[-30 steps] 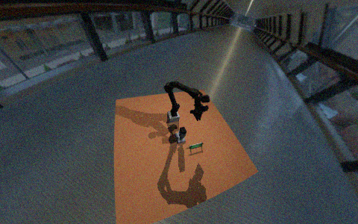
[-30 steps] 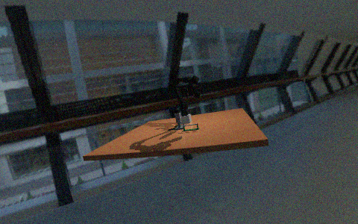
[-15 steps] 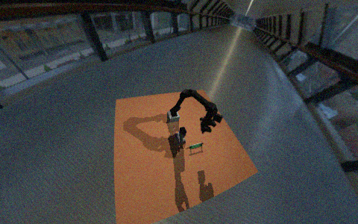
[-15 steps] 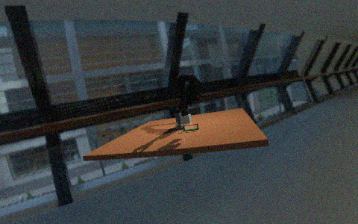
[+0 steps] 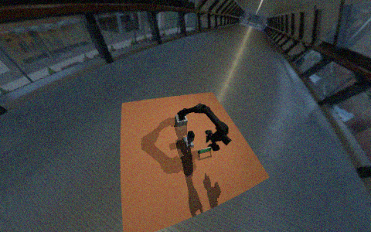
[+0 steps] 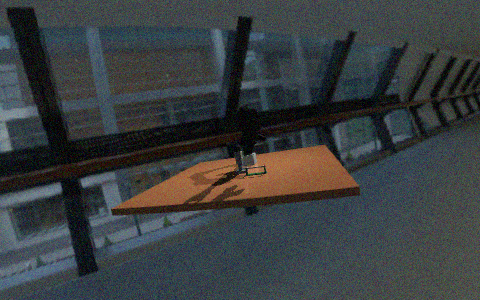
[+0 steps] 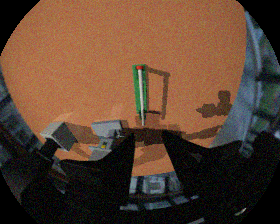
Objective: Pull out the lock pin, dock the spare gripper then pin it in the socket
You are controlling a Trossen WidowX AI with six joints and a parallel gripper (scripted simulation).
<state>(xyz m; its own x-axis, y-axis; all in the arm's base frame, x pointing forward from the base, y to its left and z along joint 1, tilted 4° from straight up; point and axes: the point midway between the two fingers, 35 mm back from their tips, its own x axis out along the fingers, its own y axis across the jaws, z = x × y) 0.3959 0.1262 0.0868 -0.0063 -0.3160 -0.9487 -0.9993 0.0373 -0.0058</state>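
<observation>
A small dark frame with a green bar (image 5: 205, 150) (image 6: 256, 171) (image 7: 138, 90) stands on the orange table (image 5: 154, 193) (image 6: 304, 175) (image 7: 91, 50); it looks like the mount with its pin, but it is too small to tell them apart. A dark spare gripper on a grey stand (image 5: 187, 141) stands just left of it. My gripper (image 5: 214, 146) (image 7: 148, 135) hovers well above the table, just right of the green bar. Its fingers are partly open with nothing between them. In the wrist view the green bar lies straight ahead of the fingertips.
The arm's grey base block (image 5: 181, 121) stands behind the spare gripper. A grey block (image 7: 64, 137) shows at the left of the wrist view. The table's right edge (image 5: 250, 155) is close to my gripper. Dark railings line the corridor around the table.
</observation>
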